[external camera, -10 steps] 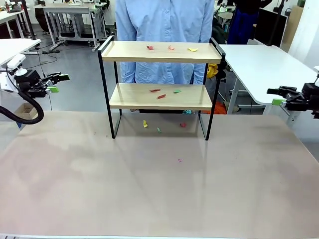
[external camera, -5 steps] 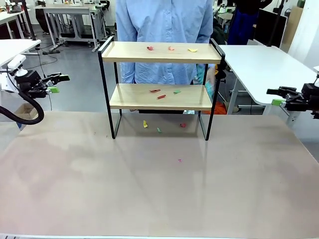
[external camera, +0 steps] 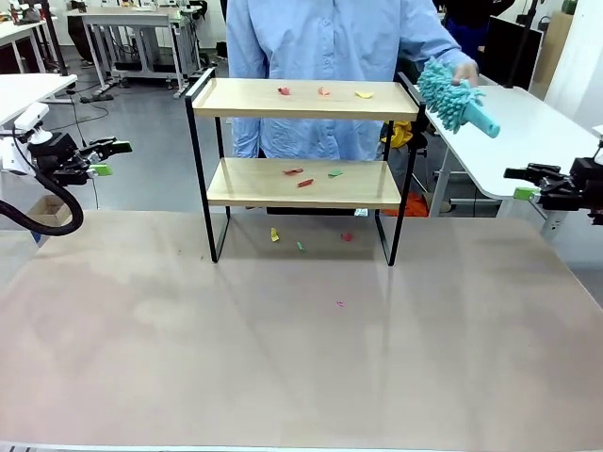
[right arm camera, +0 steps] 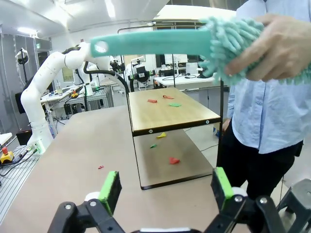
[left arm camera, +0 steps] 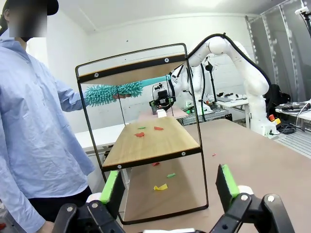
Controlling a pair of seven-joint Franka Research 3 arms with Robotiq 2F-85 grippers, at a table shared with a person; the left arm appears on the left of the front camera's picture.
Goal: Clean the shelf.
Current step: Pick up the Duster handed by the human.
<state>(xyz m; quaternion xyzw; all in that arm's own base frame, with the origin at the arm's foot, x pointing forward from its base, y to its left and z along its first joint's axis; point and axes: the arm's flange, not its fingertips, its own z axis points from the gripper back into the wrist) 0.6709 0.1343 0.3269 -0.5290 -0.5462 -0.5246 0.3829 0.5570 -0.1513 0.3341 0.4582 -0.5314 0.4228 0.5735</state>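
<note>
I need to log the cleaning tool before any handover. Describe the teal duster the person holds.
The duster is teal throughout: a shaggy head of soft tufts and a flat, smooth handle that looks plastic, with a round hole near its end. The person's hand grips the head, so the handle sticks out free, slanting down toward the robot's right side. It hangs in the air beside the top board of the shelf, above the white side table, touching nothing else.

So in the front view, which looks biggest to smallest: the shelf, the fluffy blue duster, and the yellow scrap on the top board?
1. The shelf, by far the largest.
2. The duster, much smaller.
3. The yellow scrap, tiny.
All are similarly far off, so the order holds.
</note>
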